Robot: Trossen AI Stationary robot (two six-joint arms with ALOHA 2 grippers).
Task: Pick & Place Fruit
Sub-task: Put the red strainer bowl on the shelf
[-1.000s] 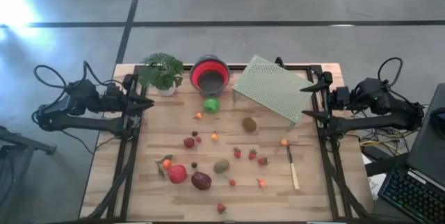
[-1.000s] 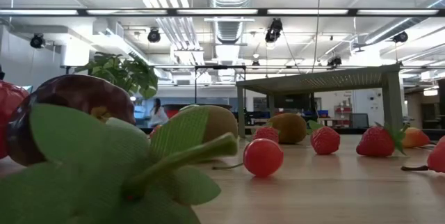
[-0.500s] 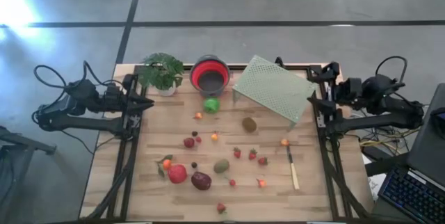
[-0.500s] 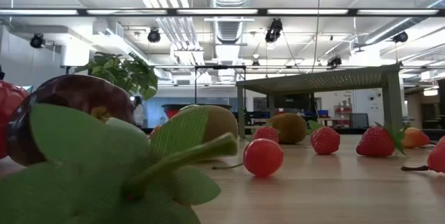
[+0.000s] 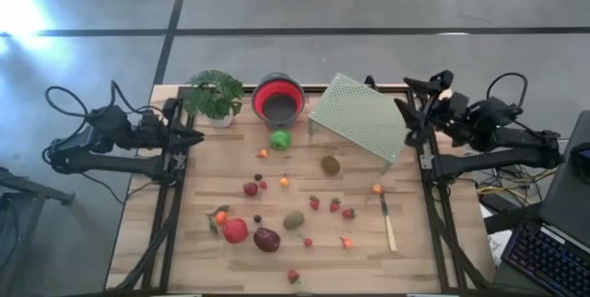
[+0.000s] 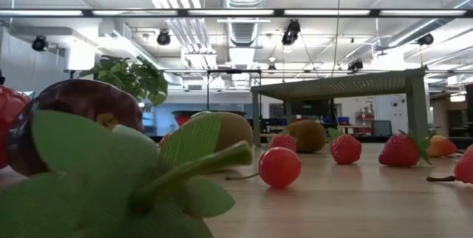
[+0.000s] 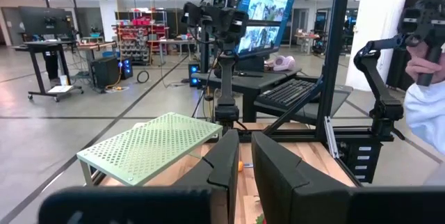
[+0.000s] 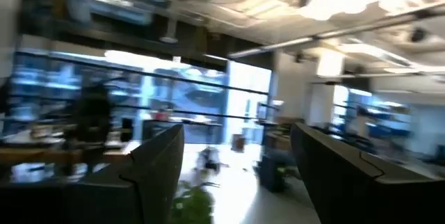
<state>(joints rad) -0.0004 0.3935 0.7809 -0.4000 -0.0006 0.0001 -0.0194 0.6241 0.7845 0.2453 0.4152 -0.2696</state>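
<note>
Right gripper (image 5: 417,94) higher, narrower than before

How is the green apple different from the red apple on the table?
The green apple is green and lies near the red bowl; the red apple is red and lies near the table's front edge, beside a maroon plum. The red apple looks slightly bigger. Both are round, and no gripper touches either.

At the far edge of my wooden table (image 5: 212,163) stand a leafy potted plant (image 5: 214,96), a red bowl (image 5: 277,99) and a green perforated rack (image 5: 360,117). A pale-handled knife (image 5: 388,223) lies near the right side.
</note>
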